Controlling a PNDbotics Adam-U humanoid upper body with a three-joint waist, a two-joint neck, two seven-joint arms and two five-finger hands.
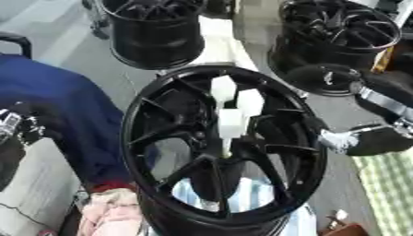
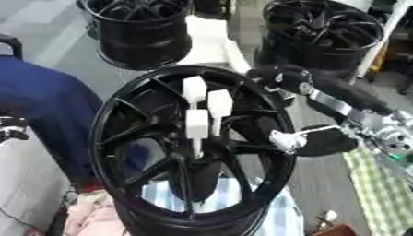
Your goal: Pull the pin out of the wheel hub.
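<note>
- I see the wheel hub (image 1: 224, 147) standing near centre, face toward me; three white pins (image 1: 230, 123) sit in its middle, clustered together, none drawn clear yet
- My right robot hand (image 2: 289, 139) is at the hub's right rim, just beside the spokes; I cannot tell whether its fingers are apart or together
- My left robot hand (image 1: 14, 123) shows at the left edge; its state is unclear too
- Judging by this, the pull is still ahead; the hand must reach a pin and draw it out

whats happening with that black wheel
A big black wheel stands in front of the robot with three white pins sticking out around its hub. The robot's right hand is at the wheel's right rim, not on any pin yet. Its left hand is at the left edge of view. Two more wheels stand behind.
</note>
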